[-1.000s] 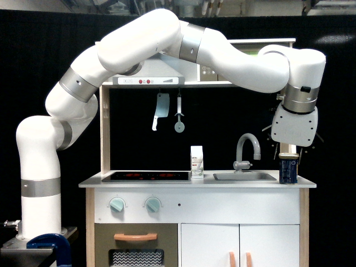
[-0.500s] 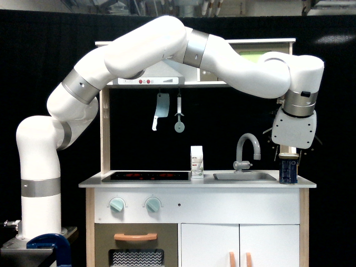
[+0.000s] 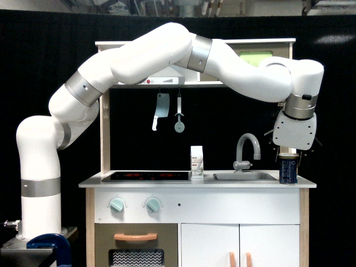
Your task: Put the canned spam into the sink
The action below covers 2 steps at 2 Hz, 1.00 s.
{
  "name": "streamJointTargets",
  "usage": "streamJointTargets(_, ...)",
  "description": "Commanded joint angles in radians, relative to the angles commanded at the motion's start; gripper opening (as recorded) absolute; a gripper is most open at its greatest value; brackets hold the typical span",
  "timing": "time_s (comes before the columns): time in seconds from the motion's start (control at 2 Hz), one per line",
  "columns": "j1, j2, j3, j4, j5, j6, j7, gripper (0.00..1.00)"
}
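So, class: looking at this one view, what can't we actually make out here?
- Gripper finger state: exterior view, hidden behind the white wrist housing and the canned spam.
- Sink interior: hidden by its rim, seen side-on.
- Carton label text: too small.

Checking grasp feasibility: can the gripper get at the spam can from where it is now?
Probably yes. The gripper hangs directly above the canned spam, which stands alone on the counter's end at the exterior view's right, beside the sink. Nothing lies between them; whether the gripper already touches it is unclear.
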Motion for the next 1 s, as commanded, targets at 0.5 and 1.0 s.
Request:
streamJointTargets(0.5, 0.011, 0.003, 0.013, -0.013, -0.007, -0.025, 0.012, 0.0)
streamJointTargets(1.0, -0.019, -0.028, 0.029, -0.031, -0.017, -0.006, 0.008, 0.0)
